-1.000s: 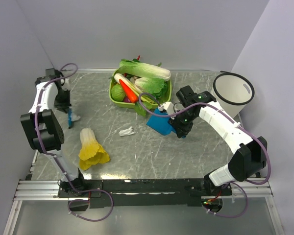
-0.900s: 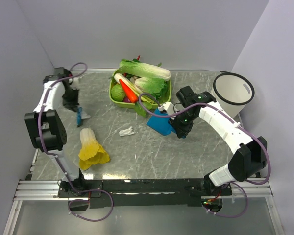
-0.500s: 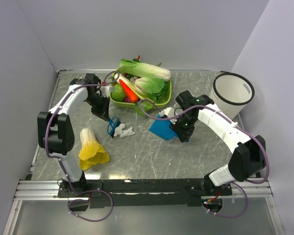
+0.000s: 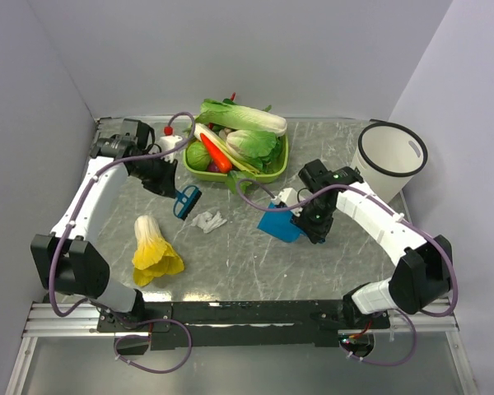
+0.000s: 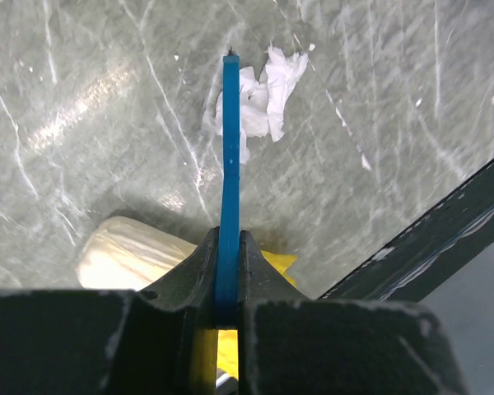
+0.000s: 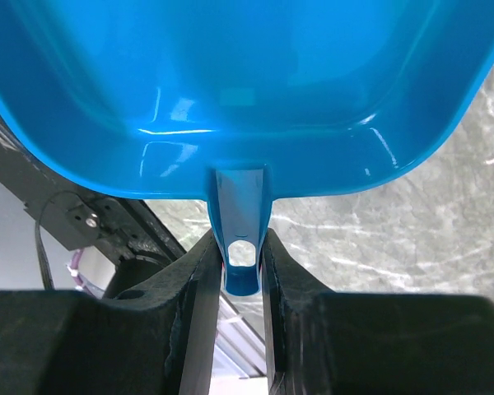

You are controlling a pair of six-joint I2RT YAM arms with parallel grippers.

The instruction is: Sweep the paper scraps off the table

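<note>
Two or so crumpled white paper scraps lie together near the middle of the grey-green marble table. In the left wrist view the paper scraps sit at the tip of a thin blue brush. My left gripper is shut on that brush, whose head sits just left of the scraps. My left gripper's jaws pinch the handle flat. My right gripper is shut on the handle of a blue dustpan, which is right of the scraps. The dustpan fills the right wrist view, above the right gripper.
A green basket of vegetables stands at the back centre. A white bin is at the back right. A yellow-and-white leafy vegetable lies front left.
My left arm swung from the far left edge toward the centre, brushing one scrap rightward until it joined the other. My right arm brought the dustpan slightly nearer and lower.
</note>
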